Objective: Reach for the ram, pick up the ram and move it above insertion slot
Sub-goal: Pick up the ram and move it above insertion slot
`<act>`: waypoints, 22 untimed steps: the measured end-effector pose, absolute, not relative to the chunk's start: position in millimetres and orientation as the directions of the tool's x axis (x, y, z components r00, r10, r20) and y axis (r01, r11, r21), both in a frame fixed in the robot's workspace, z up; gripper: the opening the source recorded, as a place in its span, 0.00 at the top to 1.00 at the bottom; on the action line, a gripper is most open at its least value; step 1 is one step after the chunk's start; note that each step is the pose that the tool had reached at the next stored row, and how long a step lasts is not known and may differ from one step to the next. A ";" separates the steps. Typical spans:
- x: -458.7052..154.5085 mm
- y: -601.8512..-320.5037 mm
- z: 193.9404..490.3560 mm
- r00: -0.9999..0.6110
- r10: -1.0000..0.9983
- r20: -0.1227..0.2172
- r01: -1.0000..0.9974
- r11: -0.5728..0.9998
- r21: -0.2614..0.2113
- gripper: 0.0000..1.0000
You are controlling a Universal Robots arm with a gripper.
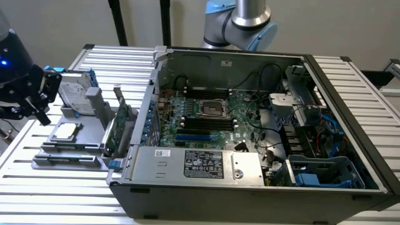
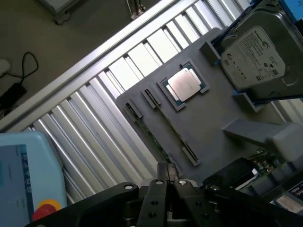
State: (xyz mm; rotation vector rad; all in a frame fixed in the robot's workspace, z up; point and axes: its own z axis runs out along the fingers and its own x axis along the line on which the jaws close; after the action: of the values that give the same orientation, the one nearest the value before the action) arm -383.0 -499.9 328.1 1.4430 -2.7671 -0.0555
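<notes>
The ram stick (image 2: 160, 142) stands on edge in the gray tray (image 2: 213, 139), at six o'clock from the processor chip (image 2: 183, 85) in the exterior view. It is probably light, stiff and fragile, best pinched mid-length. The claw (image 2: 168, 176) hangs near it, pressed together and empty.

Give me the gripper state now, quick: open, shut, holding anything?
Gripper: shut, holding nothing; it is near the ram, which lies in the gray tray.
</notes>
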 end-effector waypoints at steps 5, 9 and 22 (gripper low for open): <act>-383.0 -499.9 327.6 -0.496 -0.868 0.002 -0.868 0.496 0.041 0.89; -383.0 -499.9 327.1 -0.431 -0.902 0.002 -0.902 0.431 0.041 0.89; -383.1 -499.9 326.2 -0.209 -0.978 0.001 -0.977 0.209 0.039 0.89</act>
State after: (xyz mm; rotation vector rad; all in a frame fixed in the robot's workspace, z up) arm -383.1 -499.9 326.2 1.9593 -2.4222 -0.0464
